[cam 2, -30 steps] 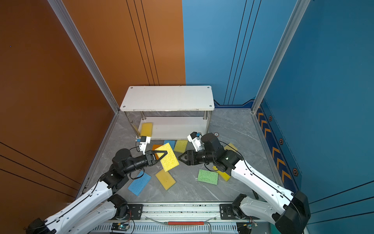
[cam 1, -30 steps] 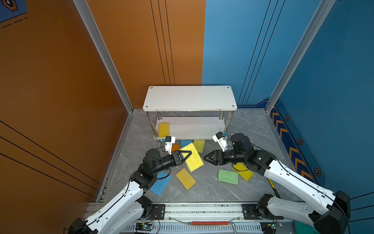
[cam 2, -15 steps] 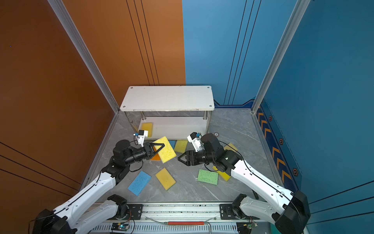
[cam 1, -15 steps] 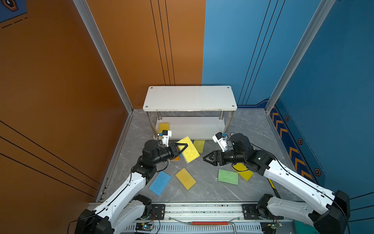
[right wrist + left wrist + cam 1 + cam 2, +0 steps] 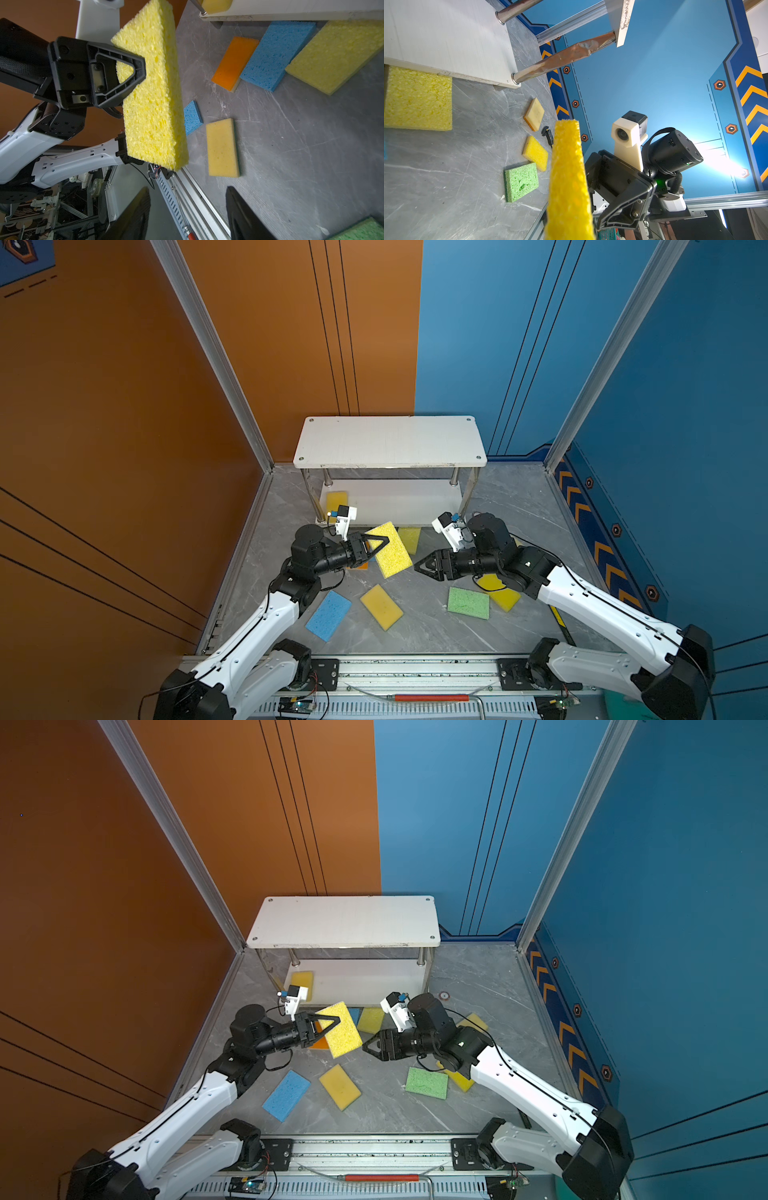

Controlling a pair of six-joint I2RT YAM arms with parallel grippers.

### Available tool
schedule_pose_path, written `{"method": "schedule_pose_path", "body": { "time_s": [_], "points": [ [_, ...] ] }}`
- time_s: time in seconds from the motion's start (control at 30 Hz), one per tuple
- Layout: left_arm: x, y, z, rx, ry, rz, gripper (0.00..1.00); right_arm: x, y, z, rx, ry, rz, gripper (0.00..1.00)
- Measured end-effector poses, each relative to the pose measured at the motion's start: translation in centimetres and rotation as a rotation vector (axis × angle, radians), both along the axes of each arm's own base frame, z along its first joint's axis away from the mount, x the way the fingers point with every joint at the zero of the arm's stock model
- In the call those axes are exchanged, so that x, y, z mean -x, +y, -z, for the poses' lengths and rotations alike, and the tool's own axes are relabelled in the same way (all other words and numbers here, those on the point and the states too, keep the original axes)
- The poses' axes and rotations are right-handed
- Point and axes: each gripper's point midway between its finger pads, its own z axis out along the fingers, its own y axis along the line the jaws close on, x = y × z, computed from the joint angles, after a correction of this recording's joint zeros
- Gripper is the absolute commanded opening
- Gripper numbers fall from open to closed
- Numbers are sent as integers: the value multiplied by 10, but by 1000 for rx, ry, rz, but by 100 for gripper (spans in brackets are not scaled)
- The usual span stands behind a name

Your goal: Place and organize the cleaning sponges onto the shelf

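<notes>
My left gripper (image 5: 376,545) is shut on a large yellow sponge (image 5: 392,549), held on edge above the floor in front of the shelf (image 5: 388,441). In the right wrist view that sponge (image 5: 153,93) hangs from the left gripper's black fingers (image 5: 116,68). My right gripper (image 5: 424,566) faces it from the right, a short gap away, open and empty (image 5: 187,216). One yellow sponge (image 5: 336,501) lies at the left end of the shelf's lower board. In both top views the upper board (image 5: 345,921) is bare.
Loose sponges lie on the grey floor: blue (image 5: 329,615), yellow (image 5: 381,606), green (image 5: 468,603), yellow (image 5: 503,597) under my right arm, pale yellow (image 5: 409,539), orange (image 5: 234,62), blue (image 5: 276,54), tan (image 5: 534,114). Walls close three sides; a metal rail (image 5: 415,668) runs along the front.
My left gripper has lifted the yellow sponge a little and carried it back toward the shelf. The right gripper has stayed almost in place, still open.
</notes>
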Motion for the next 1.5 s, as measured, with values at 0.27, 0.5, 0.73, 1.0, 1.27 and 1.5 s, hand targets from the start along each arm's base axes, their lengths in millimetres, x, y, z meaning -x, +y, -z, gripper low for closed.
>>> {"method": "schedule_pose_path", "body": {
  "time_s": [0.27, 0.5, 0.73, 1.0, 1.27, 1.5],
  "points": [
    [1, -1, 1, 0, 2, 8, 0, 1, 13, 2, 8, 8, -28, 57],
    [-5, -7, 0, -2, 8, 44, 0, -5, 19, -6, 2, -11, -33, 53],
    [-9, -9, 5, 0, 18, 70, 0, -13, 27, 3, 27, -2, -41, 43],
    [-16, 0, 7, 7, 35, 73, 0, -19, 30, 12, 54, -3, -20, 23],
    [-15, 1, 4, 12, 25, 93, 0, -26, 40, 26, 81, 19, -13, 32],
    [-19, 3, 6, 12, 25, 90, 0, -32, 47, 24, 80, 15, -15, 21]
  ]
}}
